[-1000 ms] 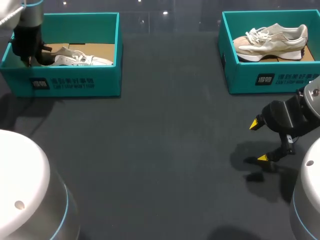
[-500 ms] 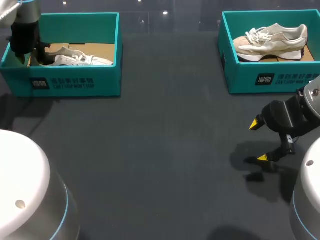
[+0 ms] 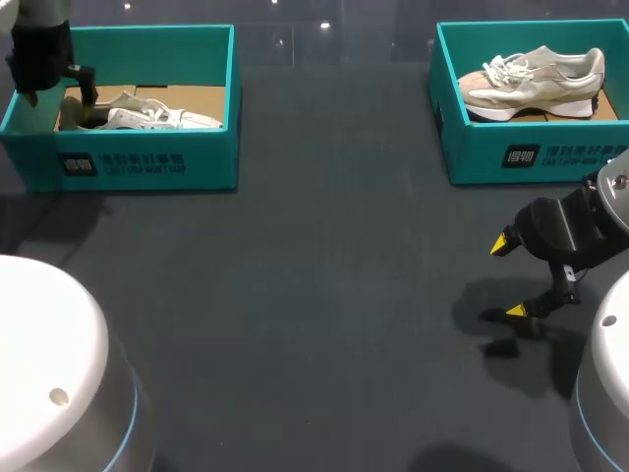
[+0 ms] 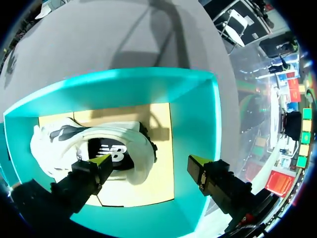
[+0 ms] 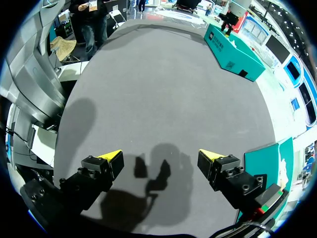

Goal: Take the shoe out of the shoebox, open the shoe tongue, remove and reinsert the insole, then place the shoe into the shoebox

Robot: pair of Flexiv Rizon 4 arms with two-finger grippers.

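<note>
Table (image 3: 324, 295) first, closest to the robot: the right gripper (image 3: 509, 277) hangs low over the dark mat on the right side, casting a shadow just under it. From its own wrist cam the right gripper (image 5: 161, 158) has its yellow tips spread wide with only bare mat between them, so it's got hold of nothing. Further back on the right is a teal shoebox (image 3: 531, 157) with a beige shoe (image 3: 536, 79) lying in it, toe pointing left. Far back on the left is the other teal shoebox (image 3: 147, 167), with a white shoe (image 3: 157, 116) sitting on its cardboard floor. The left gripper (image 3: 57, 96) is up over the left end of that box, above the shoe's heel end. In the left wrist cam the left gripper (image 4: 148, 162) is spread wide too, one tip over the white shoe (image 4: 119, 148) near its opening, the other out towards the box wall (image 4: 198, 124), gripping nothing.
</note>
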